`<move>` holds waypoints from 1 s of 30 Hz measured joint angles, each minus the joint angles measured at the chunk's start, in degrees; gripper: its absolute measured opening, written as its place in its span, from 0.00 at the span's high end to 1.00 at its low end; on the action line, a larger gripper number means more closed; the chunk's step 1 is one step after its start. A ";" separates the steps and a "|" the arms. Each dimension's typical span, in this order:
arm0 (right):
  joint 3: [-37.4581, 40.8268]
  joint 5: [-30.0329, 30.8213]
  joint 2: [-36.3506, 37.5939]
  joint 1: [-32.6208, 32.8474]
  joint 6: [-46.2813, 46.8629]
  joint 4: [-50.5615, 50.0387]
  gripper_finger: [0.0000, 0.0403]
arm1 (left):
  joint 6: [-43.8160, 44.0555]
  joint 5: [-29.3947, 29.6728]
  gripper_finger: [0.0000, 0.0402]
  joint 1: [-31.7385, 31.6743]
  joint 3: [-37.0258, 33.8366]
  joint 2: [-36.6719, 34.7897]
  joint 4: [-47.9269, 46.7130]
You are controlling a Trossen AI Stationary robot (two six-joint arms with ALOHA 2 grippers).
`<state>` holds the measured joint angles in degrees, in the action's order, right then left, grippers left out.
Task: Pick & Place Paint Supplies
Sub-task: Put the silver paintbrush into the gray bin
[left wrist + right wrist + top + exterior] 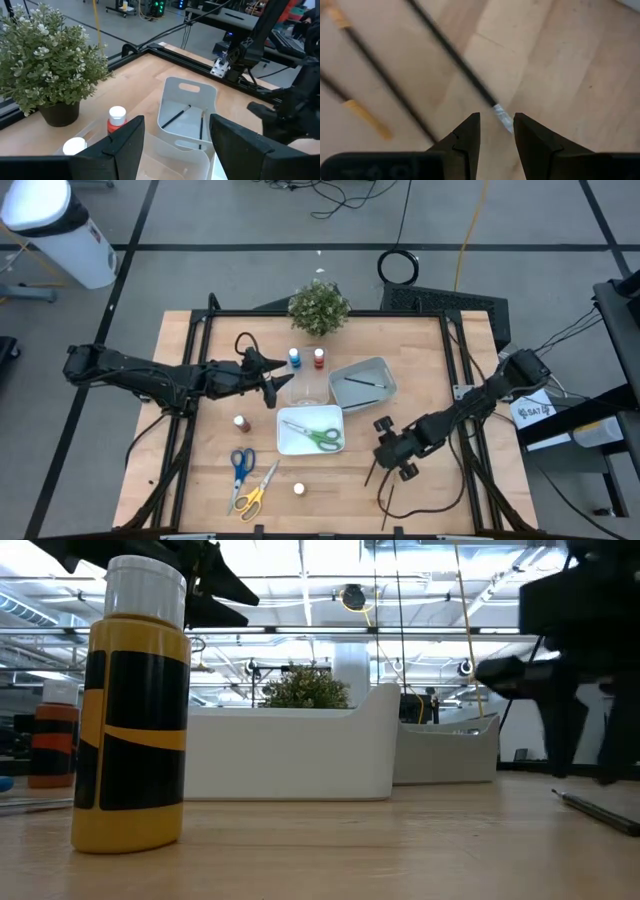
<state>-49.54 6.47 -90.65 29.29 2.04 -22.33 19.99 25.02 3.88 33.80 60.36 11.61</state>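
Several thin dark brushes (383, 492) lie flat on the wood near the front right. My right gripper (496, 125) points down at them, open by a narrow gap. The silver ferrule (503, 118) of one brush shows between its fingertips; I cannot tell whether they touch it. My left gripper (177, 137) is open over the clear tray (306, 388), holding nothing. A blue bottle (294, 358) and a red bottle (319, 358) stand inside that tray. A brown bottle (241, 423) and a yellow, white-capped bottle (130, 710) stand nearer. Green scissors (322, 437) lie in the white tray (290, 442).
The grey tray (378, 370) holds two brushes (175, 118). Blue scissors (241, 463) and yellow scissors (253, 496) lie at the front left. A potted plant (319, 307) stands at the far edge. Bare wood lies between the white tray and my right gripper (380, 460).
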 joint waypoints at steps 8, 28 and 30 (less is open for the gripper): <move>-0.02 0.85 -2.34 -1.15 -3.43 1.36 0.74 | 0.00 -0.69 0.41 0.00 0.00 0.00 0.30; -0.22 -9.84 -5.65 -3.37 -7.27 0.82 0.88 | -0.37 -0.90 0.41 0.00 0.00 0.00 0.14; -0.17 -10.00 -5.63 -3.38 -7.27 0.56 0.93 | -0.37 -0.98 0.41 0.00 0.00 0.00 0.14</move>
<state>-49.71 -3.53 -96.28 25.91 -5.22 -21.78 19.62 24.03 3.88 33.80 60.36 11.75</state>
